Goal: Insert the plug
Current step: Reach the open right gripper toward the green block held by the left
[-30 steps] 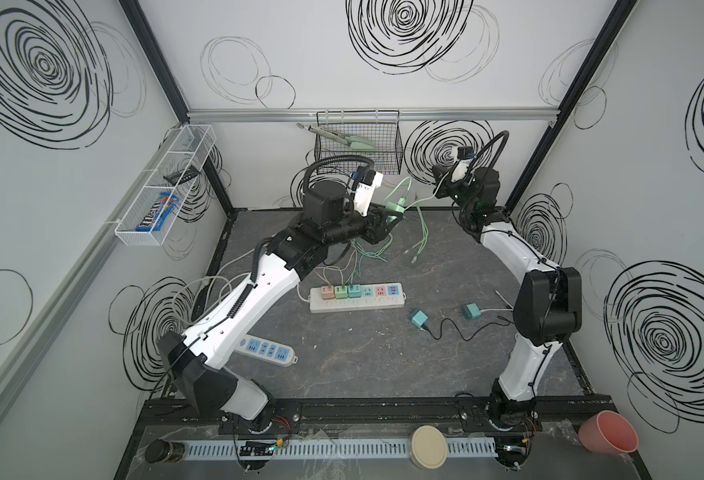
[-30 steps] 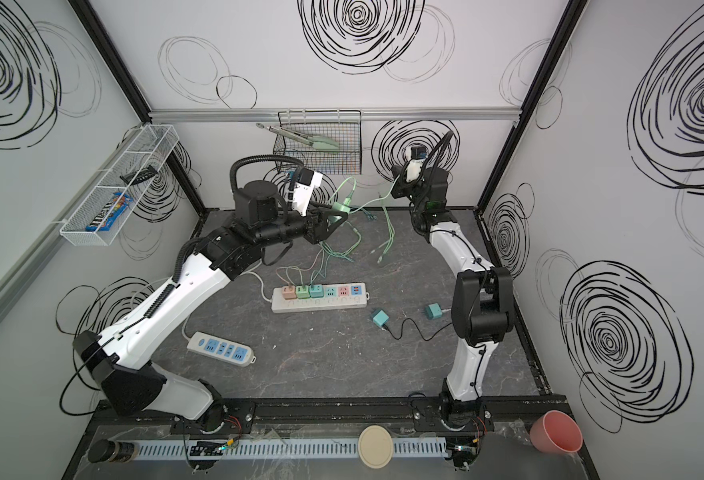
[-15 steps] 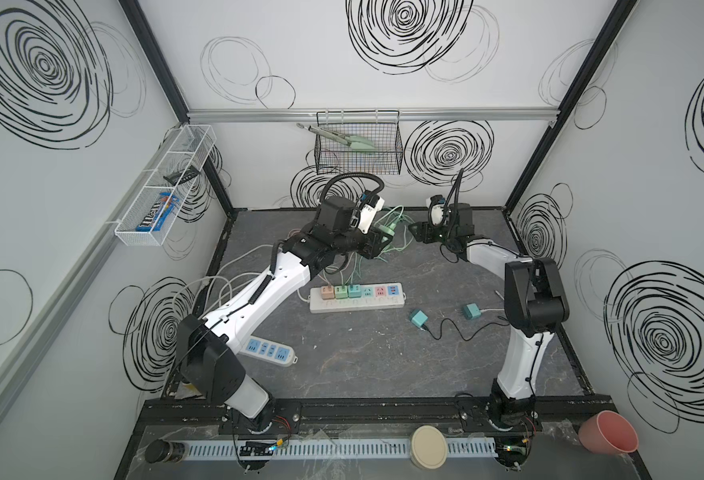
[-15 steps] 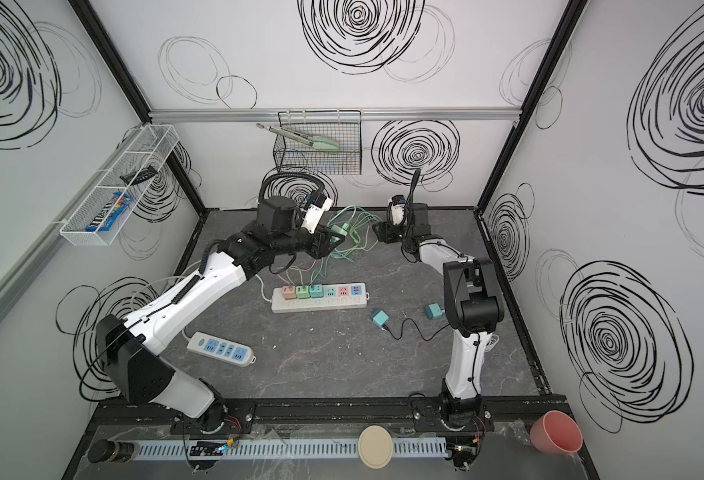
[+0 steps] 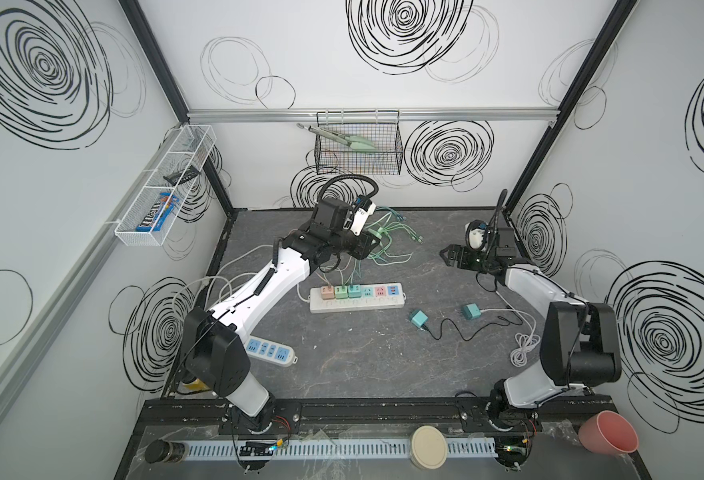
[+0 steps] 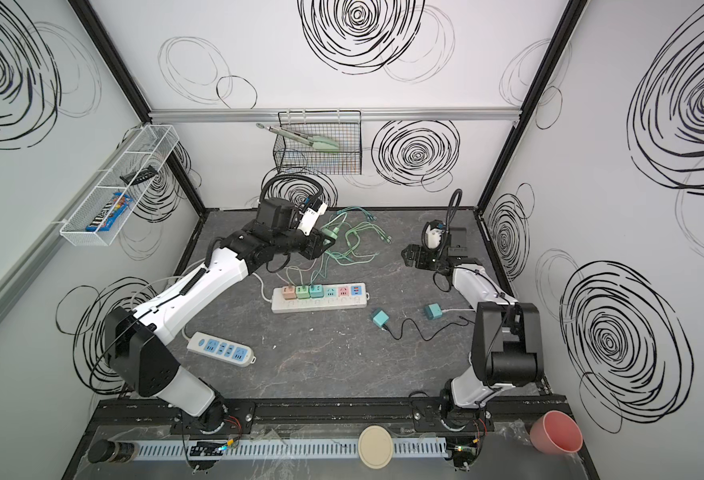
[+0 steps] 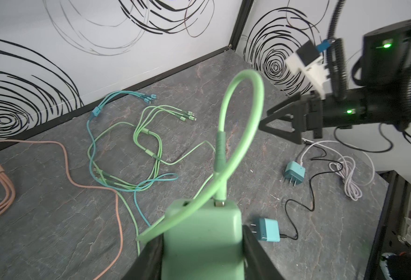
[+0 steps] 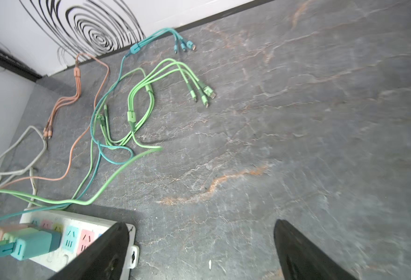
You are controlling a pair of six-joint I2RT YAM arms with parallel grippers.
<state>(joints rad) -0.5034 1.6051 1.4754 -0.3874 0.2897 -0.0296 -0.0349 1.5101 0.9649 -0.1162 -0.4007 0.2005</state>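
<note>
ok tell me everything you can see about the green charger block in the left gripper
The green charger block is a pale green, round-edged cube that looks like matte plastic. The left gripper clamps it between its black fingers, clear of the table, toward the back. A green cable plugs into its outward face and loops back past it. Its prongs are hidden.

Twin overhead views, two close wrist views
</note>
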